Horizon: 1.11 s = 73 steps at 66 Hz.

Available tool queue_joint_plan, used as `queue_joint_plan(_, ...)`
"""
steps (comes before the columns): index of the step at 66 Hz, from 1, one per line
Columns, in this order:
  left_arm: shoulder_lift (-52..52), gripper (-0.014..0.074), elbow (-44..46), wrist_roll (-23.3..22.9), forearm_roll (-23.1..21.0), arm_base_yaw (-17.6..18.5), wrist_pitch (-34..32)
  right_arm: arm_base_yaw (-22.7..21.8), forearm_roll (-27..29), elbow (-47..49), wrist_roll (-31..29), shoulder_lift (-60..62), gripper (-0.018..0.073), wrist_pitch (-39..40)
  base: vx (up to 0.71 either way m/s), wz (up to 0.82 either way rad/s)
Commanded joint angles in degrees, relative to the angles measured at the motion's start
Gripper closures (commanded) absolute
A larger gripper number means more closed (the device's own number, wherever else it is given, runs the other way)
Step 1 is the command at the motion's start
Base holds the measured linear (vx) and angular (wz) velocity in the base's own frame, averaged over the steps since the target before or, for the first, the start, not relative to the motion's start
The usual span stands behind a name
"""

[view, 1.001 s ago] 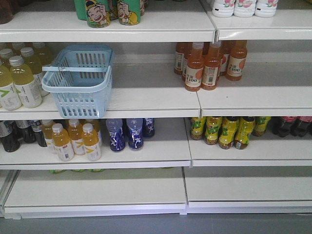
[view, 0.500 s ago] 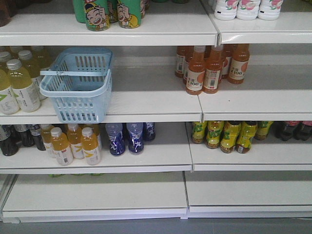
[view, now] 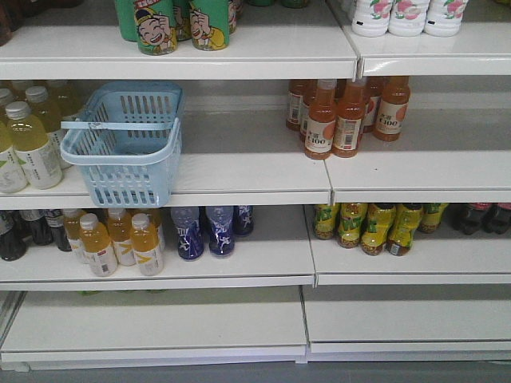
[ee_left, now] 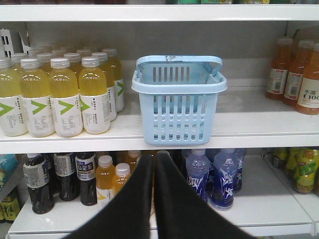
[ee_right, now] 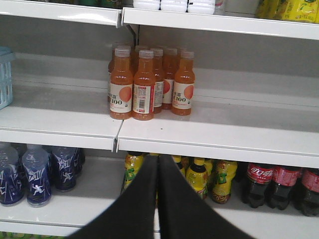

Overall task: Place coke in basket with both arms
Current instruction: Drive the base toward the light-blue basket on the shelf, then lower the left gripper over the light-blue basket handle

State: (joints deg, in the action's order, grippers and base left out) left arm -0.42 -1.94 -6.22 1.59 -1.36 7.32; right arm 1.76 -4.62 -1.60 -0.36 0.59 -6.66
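Observation:
The light blue basket (view: 121,156) stands empty on the middle shelf's left section, its handle lying across the rim. In the left wrist view the basket (ee_left: 177,117) is straight ahead and above my left gripper (ee_left: 153,157), whose black fingers are shut with nothing between them, well short of the shelf. My right gripper (ee_right: 158,158) is also shut and empty, in front of the right shelf section; only the basket's edge (ee_right: 4,79) shows at far left there. The coke is at far right on the shelf below. Neither gripper appears in the front view.
Pale yellow drink bottles (ee_left: 65,99) crowd the shelf left of the basket. Orange juice bottles (ee_right: 144,84) stand on the middle shelf to its right. The shelf below holds blue bottles (ee_left: 219,174), yellow-green bottles (ee_right: 199,177) and dark cola bottles (ee_right: 271,184). Green cans (view: 172,24) sit on top.
The front view has shifted: shelves and basket now sit lower and slightly further left in the frame. No object on the shelves has moved.

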Motion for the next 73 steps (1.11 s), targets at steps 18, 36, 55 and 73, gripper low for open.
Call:
queue_joint_plan(18,-1.11,0.0603,0.04,-0.54,-0.17,0.38,-3.99,0.05,-0.29,-0.62,-0.54,1.03,0.0568,4.31,0.02,0.0)
queue_joint_plan(36,-1.11,0.0603,0.04,-0.54,-0.17,0.38,-3.99,0.05,-0.29,-0.62,-0.54,1.03,0.0568,4.31,0.02,0.0)
queue_joint_plan(55,-1.11,0.0603,0.04,-0.54,-0.17,0.38,-3.99,0.05,-0.29,-0.62,-0.54,1.03,0.0568,4.31,0.02,0.0)
queue_joint_plan(73,-1.11,0.0603,0.04,-0.54,-0.17,0.38,-3.99,0.05,-0.29,-0.62,-0.54,1.03,0.0568,4.31,0.02,-0.01)
